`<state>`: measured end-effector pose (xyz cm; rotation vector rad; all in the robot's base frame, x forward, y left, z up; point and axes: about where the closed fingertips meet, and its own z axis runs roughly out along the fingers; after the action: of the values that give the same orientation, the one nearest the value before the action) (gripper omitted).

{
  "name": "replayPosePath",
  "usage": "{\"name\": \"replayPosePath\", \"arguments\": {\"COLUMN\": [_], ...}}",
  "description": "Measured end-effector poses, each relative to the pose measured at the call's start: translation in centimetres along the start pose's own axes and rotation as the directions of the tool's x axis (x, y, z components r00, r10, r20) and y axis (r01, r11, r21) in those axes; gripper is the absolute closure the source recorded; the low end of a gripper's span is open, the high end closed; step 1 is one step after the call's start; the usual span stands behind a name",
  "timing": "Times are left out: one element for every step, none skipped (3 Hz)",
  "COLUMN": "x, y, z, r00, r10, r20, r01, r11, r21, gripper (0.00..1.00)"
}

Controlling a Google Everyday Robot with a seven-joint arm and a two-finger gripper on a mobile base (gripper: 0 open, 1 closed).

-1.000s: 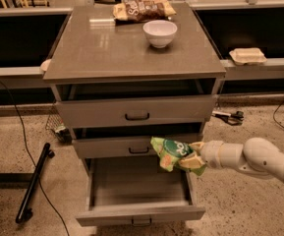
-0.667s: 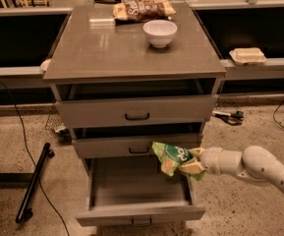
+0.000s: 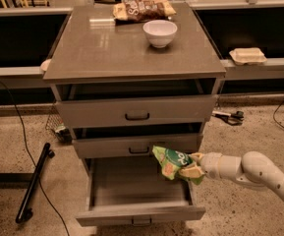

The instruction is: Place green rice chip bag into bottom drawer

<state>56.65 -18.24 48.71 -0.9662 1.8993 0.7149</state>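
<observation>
The green rice chip bag [image 3: 172, 161] is held in the air over the right side of the open bottom drawer [image 3: 131, 188]. My gripper [image 3: 193, 167] reaches in from the right on a white arm and is shut on the bag's right end. The drawer is pulled out and its flat grey interior shows nothing in it. The bag hangs just below the front of the middle drawer [image 3: 136, 145].
On the cabinet top [image 3: 97, 48] stand a white bowl [image 3: 159, 32] and a brown-and-tan snack bag [image 3: 144, 9]. A dark pole [image 3: 33, 183] and a cable lie on the floor at left. A tan clamshell food container sits on the ledge at right.
My gripper has carried the green bag slightly left and down, nearer the open bottom drawer. The cabinet and the things on top have not moved.
</observation>
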Motion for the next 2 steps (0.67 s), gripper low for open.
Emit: {"name": "replayPosePath", "arguments": {"x": [1.2,3.5], "y": [-0.5,-1.5], "z": [0.7,2.2], "r00": [1.000,0.999], "r10": [-0.009,-0.033], "r20": [-0.008,-0.005], "r01": [0.009,0.033], "r11": [0.9996,0.9985], "r21": [0.025,0.044], "gripper": [1.00,1.00]}}
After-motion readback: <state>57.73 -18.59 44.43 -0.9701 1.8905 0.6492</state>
